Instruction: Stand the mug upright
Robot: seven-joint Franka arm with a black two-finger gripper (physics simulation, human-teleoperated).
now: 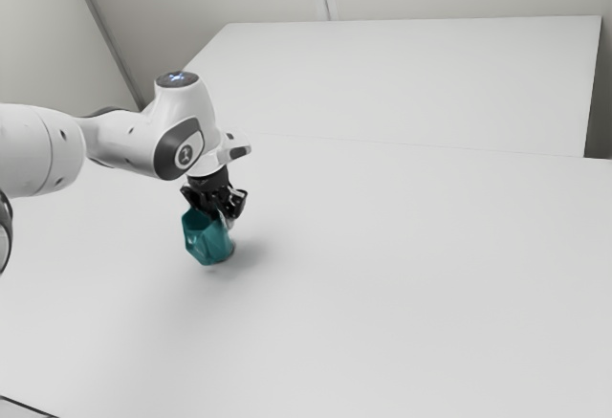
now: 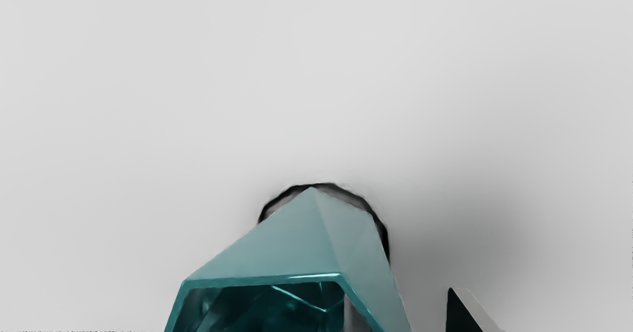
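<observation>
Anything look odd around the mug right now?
The teal mug looks tilted beneath the gripper, not upright. A dark curved edge pokes past its far end in the wrist view; I can't tell what it is. No spill shows.

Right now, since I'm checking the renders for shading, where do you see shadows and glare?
Exterior view: a soft shadow on the table, toward that view's right of the teal mug. Wrist view: a broad, blurry-edged shadow beside the mug; a thin bright glint along its rim.

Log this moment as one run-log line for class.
gripper: at the mouth of the teal mug | mug mouth: facing the gripper | exact tilt: unclear | contact with table: unclear
</observation>
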